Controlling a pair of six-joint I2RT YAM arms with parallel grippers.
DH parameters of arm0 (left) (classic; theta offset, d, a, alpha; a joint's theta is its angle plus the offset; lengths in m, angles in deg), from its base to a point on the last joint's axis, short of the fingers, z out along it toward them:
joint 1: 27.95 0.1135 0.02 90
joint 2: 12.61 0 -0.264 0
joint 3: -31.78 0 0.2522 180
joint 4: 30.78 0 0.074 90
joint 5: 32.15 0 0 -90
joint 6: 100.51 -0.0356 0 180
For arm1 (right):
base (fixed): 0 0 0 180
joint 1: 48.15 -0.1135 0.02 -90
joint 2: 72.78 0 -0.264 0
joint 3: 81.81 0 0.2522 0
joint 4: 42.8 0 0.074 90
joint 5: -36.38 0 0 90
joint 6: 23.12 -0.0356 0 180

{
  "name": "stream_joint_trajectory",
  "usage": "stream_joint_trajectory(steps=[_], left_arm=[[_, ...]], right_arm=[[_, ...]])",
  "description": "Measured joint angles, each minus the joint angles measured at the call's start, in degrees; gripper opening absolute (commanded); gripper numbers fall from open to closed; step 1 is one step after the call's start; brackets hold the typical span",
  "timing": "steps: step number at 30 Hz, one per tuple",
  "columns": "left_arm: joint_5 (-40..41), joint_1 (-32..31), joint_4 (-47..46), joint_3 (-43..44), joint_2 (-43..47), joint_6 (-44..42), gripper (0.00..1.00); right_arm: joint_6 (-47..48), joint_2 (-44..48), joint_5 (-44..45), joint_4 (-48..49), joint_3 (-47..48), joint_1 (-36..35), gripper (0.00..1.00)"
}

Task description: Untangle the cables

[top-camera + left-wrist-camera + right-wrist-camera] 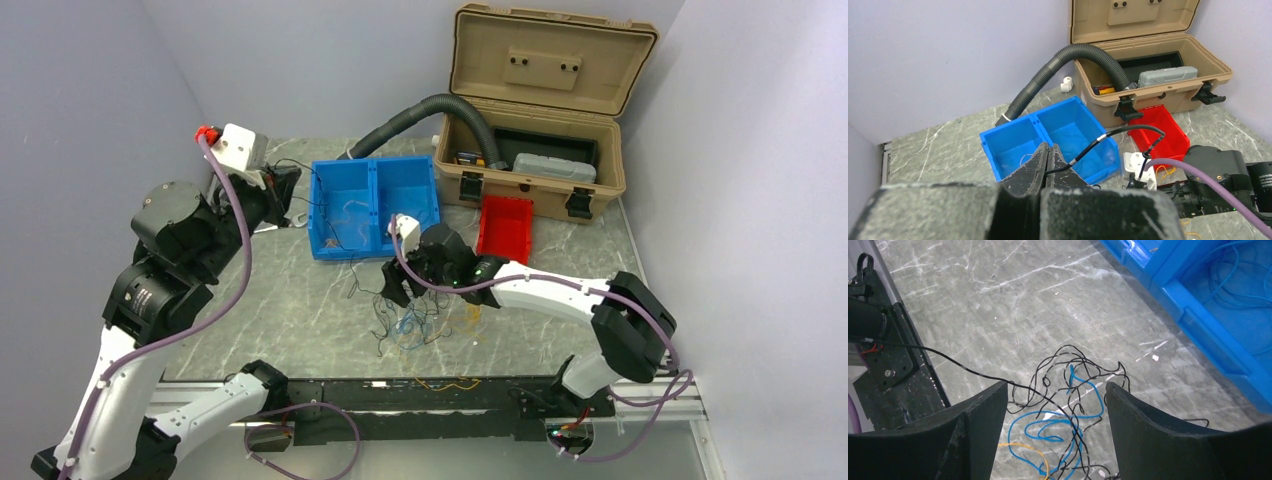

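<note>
The left gripper (pixel 1048 159) is pinched tight on a black wire (pixel 1088 147), lifting it, maybe to pull it free. The right gripper (pixel 1056 388) hangs wide apart over the cables (pixel 410 325), piled mid-table, just near of the blue bin (pixel 345 252).

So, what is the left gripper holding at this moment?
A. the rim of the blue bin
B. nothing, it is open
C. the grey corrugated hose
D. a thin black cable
D: in the left wrist view the left gripper is shut, and a thin black cable comes out from between its closed fingers.
</note>
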Motion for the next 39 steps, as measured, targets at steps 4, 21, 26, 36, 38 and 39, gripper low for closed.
stream_joint_trajectory(steps=[4,21,26,36,38,39], left_arm=[[0.2,0.0,0.0,0.0,0.3,0.0,0.00],[0.2,0.0,0.0,0.0,0.3,0.0,0.00],[0.2,0.0,0.0,0.0,0.4,0.0,0.00],[0.3,0.0,0.4,0.0,0.3,0.0,0.00],[0.3,0.0,0.4,-0.1,0.3,0.0,0.00],[0.3,0.0,0.3,-0.2,0.3,0.0,0.00]], right_arm=[[0.0,3.3,1.2,-0.4,-1.6,0.4,0.72],[0.7,4.8,0.1,-3.5,-5.5,0.9,0.56],[0.9,2.8,0.2,-3.6,-5.5,0.9,0.36],[0.4,1.5,0.7,-5.7,-5.3,0.9,0.00],[-0.1,3.3,0.4,-7.3,-4.9,0.9,0.00],[-0.4,4.6,0.1,-8.9,-4.2,0.9,0.00]])
